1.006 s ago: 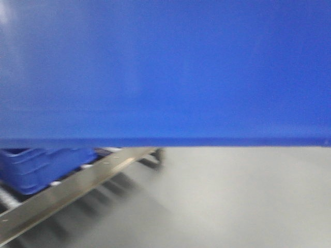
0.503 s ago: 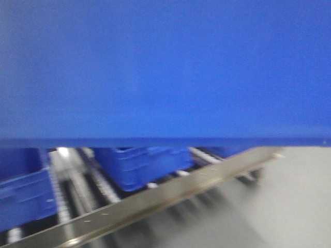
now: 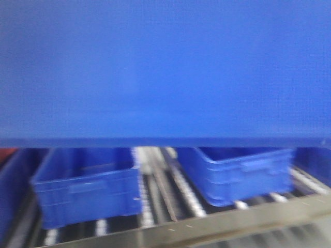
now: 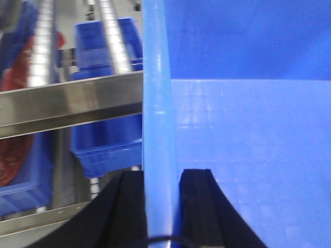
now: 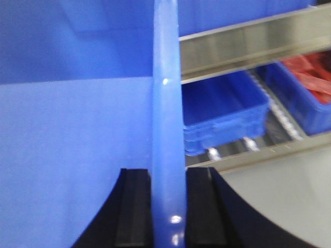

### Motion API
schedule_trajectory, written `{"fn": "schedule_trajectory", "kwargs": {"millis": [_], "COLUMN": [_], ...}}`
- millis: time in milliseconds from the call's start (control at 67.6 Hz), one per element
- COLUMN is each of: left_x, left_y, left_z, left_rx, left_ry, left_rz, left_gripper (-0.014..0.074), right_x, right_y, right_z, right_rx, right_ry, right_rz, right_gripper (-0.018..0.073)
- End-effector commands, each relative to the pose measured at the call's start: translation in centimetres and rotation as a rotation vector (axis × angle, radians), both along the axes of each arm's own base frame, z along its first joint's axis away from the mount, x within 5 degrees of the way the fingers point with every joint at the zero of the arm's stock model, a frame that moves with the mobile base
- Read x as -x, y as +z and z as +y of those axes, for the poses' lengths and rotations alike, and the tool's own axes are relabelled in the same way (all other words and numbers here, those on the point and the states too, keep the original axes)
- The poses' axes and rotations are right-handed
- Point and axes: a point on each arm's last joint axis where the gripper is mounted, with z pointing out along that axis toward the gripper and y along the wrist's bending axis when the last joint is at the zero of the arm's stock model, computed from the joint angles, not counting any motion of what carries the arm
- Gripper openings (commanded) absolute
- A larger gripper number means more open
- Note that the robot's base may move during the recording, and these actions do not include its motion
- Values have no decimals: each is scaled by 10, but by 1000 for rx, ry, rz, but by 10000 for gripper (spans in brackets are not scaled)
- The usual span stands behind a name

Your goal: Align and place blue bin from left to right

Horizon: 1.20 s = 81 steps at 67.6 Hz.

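- Left wrist-mounted view: our left gripper (image 4: 161,186) pinches the rimmed top edge of the large bright-blue rigid plastic bin (image 4: 248,155), one black finger on each side of the wall.
- Our right gripper (image 5: 168,186) clamps the opposite rim the same way, so the bin hangs between our two arms. Its smooth wall fills the upper front-facing view.
- Just beyond the bin runs a brushed steel rail (image 3: 248,219). A second ago it cut diagonally across bare grey floor; now it lies almost level along the bottom.
- Behind it, a roller conveyor (image 3: 155,181) has swung into sight, carrying a left blue plastic crate (image 3: 88,191) and a right blue plastic crate (image 3: 238,175).
- We judge that we now face the conveyor nearly squarely, so the carry is nearly done. Lining the bin up with those crates and lowering it remain.
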Motion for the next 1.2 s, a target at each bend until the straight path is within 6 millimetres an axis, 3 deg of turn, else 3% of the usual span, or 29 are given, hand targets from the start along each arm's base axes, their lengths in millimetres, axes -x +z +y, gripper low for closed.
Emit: {"fn": "schedule_trajectory", "kwargs": {"millis": [0, 1184], "left_x": [3, 3], "left_y": [12, 12], "left_z": [-7, -7], "left_rx": [59, 59], "left_ry": [-86, -86], "left_rz": [-88, -88], "left_gripper": [-111, -111], "right_x": [0, 0], "right_y": [13, 13], "right_z": [7, 7], "right_rx": [-79, -79], "right_ry": [76, 76], "right_rz": [-95, -95], "right_gripper": [-81, -81]}}
